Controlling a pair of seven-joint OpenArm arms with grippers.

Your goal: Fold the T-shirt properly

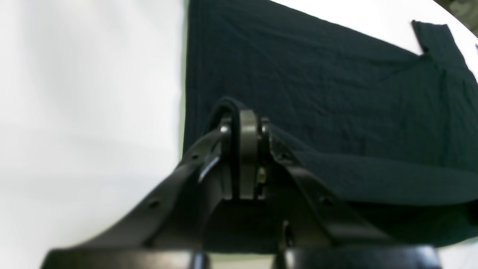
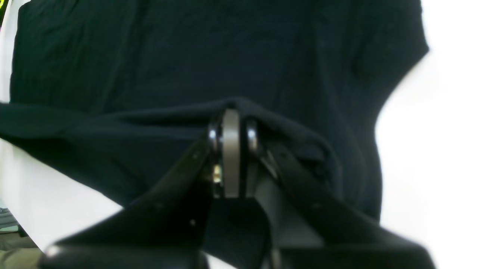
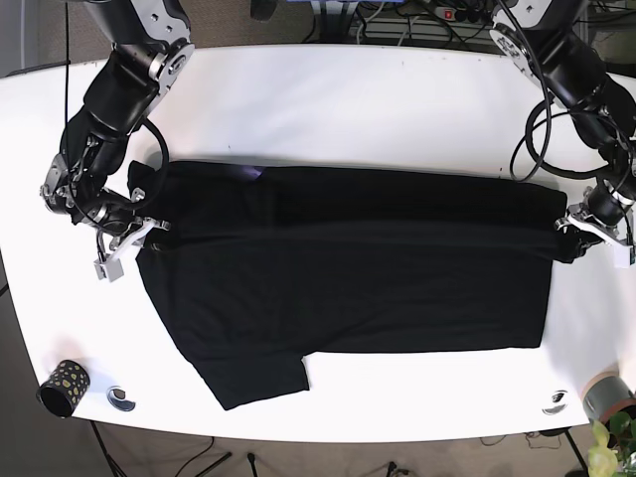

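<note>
A black T-shirt (image 3: 348,288) lies spread across the white table (image 3: 328,99), its upper part doubled over along a long fold. One sleeve (image 3: 258,378) sticks out at the front left. In the base view my left gripper (image 3: 568,237) is at the shirt's right edge. The left wrist view shows it (image 1: 244,116) shut on a lifted pinch of the T-shirt (image 1: 336,93). My right gripper (image 3: 147,229) is at the left edge. In the right wrist view it (image 2: 231,112) is shut on a raised ridge of the T-shirt (image 2: 186,56).
A dark patterned cup (image 3: 62,388) and a small round object (image 3: 121,398) sit at the front left corner. Another small round object (image 3: 556,401) and a potted plant (image 3: 611,402) are at the front right. Cables (image 3: 397,20) run behind the table.
</note>
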